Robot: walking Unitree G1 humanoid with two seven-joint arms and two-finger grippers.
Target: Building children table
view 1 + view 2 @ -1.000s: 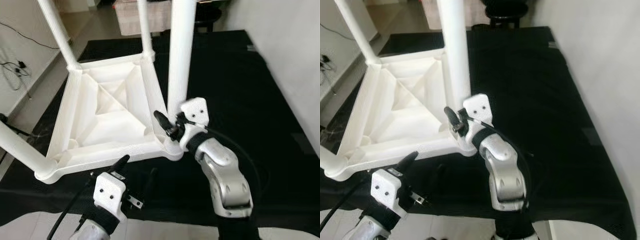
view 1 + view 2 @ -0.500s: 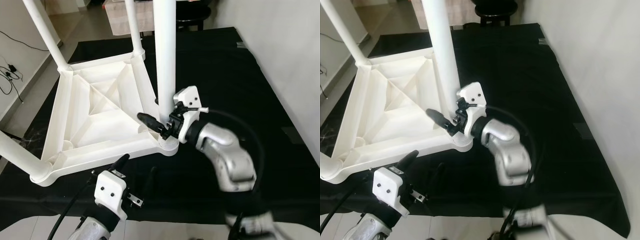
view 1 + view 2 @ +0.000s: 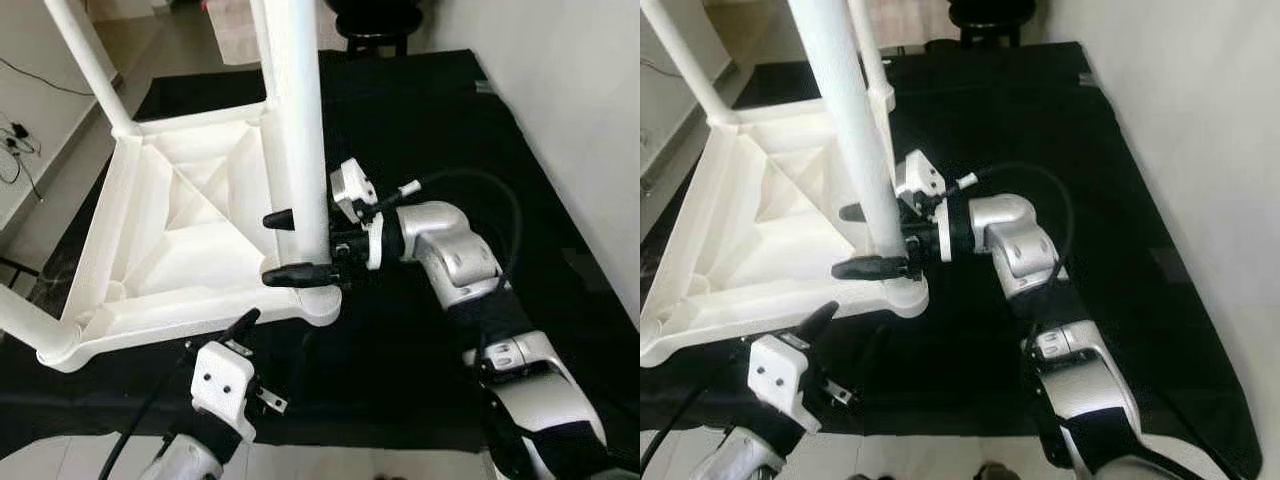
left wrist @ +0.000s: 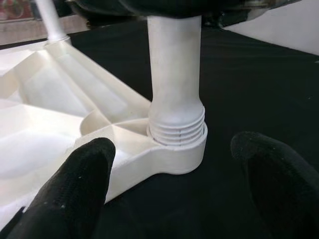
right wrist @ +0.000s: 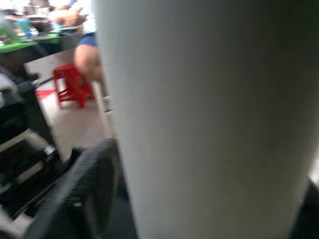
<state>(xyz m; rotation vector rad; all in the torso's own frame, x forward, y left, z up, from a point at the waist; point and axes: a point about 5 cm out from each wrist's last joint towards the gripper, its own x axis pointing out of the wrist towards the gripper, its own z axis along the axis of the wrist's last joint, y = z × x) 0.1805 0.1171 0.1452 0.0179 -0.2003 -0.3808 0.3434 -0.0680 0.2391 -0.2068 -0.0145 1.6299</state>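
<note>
White children's table (image 3: 190, 230) lies upside down on a worktable covered with black cloth, underside ribs up; four legs stand in the corner sockets as far as I can see, so assembly looks nearly done; near leg (image 3: 296, 130) sits in its corner socket (image 4: 174, 149), thread rings visible above the collar in the left wrist view, so I judge it not fully screwed home; tightening that leg is what is left.

Right gripper (image 3: 297, 246) reaches in from the right side, jaws spread around the near leg low down, one finger either side; whether the pads actually press the leg, cannot tell; left gripper (image 3: 243, 330) hovers low in front of the table edge, jaws spread, holding nothing, aimed at the socket.

Room: wall (image 3: 560, 100) close on the right; cloth open around the right arm; table edge just beside the left gripper; other legs well apart from both arms.
</note>
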